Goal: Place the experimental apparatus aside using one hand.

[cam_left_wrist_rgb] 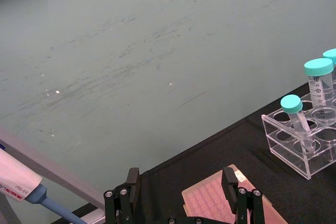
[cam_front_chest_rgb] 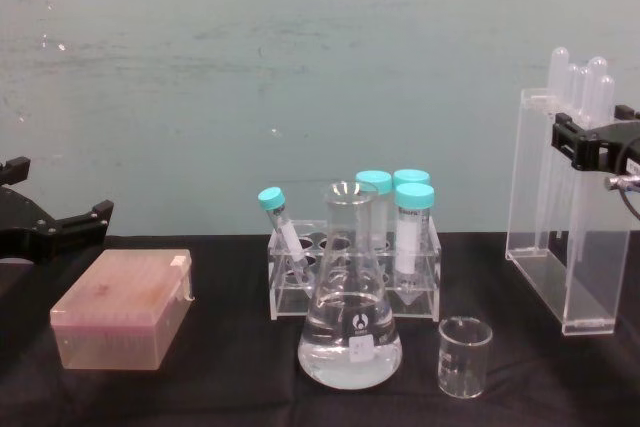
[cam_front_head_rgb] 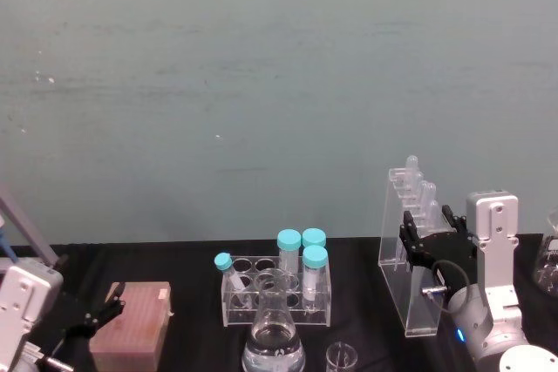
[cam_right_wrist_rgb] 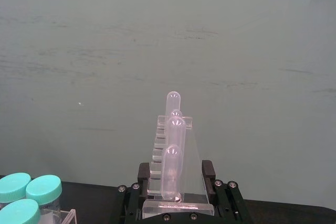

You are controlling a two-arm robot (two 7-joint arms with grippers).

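Currently the right gripper (cam_front_head_rgb: 429,231) clamps the acrylic stand (cam_front_head_rgb: 394,241) right of the conical flask (cam_front_chest_rgb: 350,327); flask and beaker (cam_front_chest_rgb: 464,355) await moving; the left gripper (cam_left_wrist_rgb: 181,182) idles far left, fingers apart.

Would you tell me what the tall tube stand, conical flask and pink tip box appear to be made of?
The tube stand, in the right tool, looks like clear acrylic: flat glossy panels, bright cut edges. The conical flask is likely glass: thin transparent wall, printed mark. The pink tip box seems translucent, milky plastic.
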